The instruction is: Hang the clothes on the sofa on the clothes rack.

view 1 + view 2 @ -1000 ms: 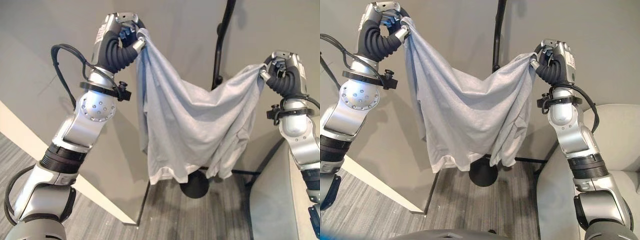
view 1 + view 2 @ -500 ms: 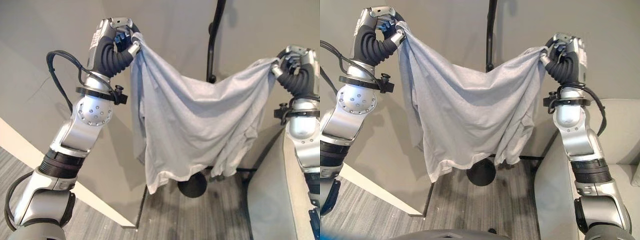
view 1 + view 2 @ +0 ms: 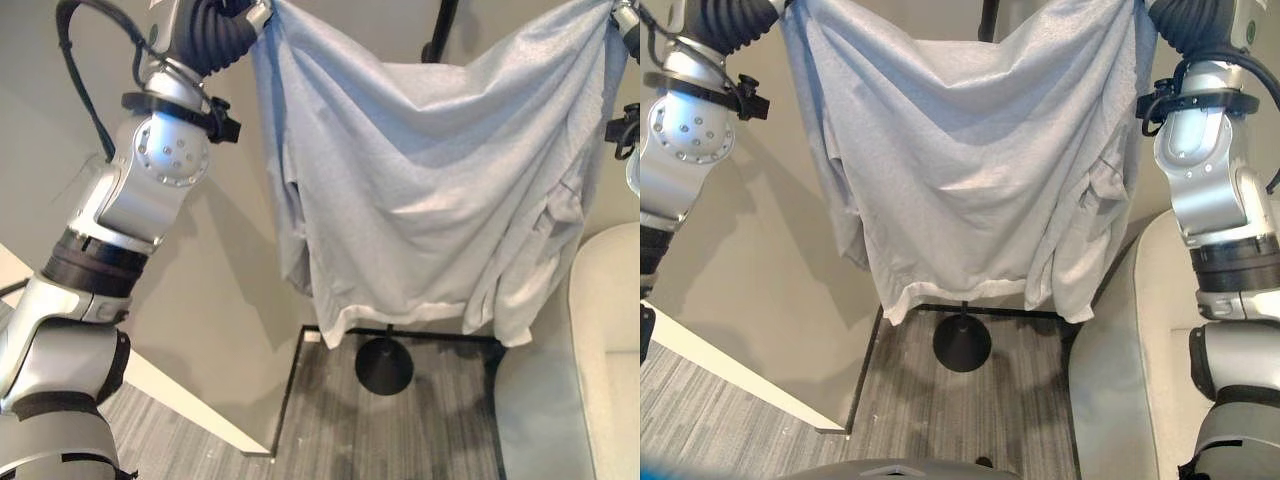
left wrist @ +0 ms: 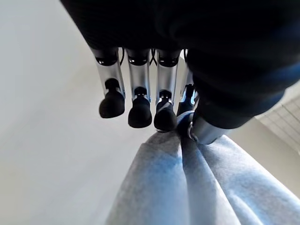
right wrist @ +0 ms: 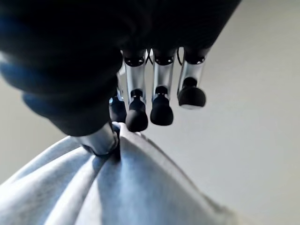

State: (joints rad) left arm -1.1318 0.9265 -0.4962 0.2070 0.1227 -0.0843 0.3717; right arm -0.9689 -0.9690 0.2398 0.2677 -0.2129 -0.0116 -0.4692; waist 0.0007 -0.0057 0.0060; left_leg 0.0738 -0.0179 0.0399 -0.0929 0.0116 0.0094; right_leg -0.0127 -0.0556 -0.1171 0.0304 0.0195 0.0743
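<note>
I see the light grey shirt (image 3: 960, 170) hanging spread wide in the air, saggy in the middle, in front of the black rack pole (image 3: 441, 28). My left hand (image 4: 154, 101) and right hand (image 5: 145, 105) each pinch a top corner.

The room is bright, with soft, even light and no glare. The grey shirt (image 3: 430, 190) throws a soft shadow on the wall (image 3: 240, 300) behind it. A dark patch of shadow lies on the floor (image 3: 970, 420) by the round black base (image 3: 962, 343). In both wrist views the dark cover up close is blurry and nearly black, and the cloth looks bluish.
</note>
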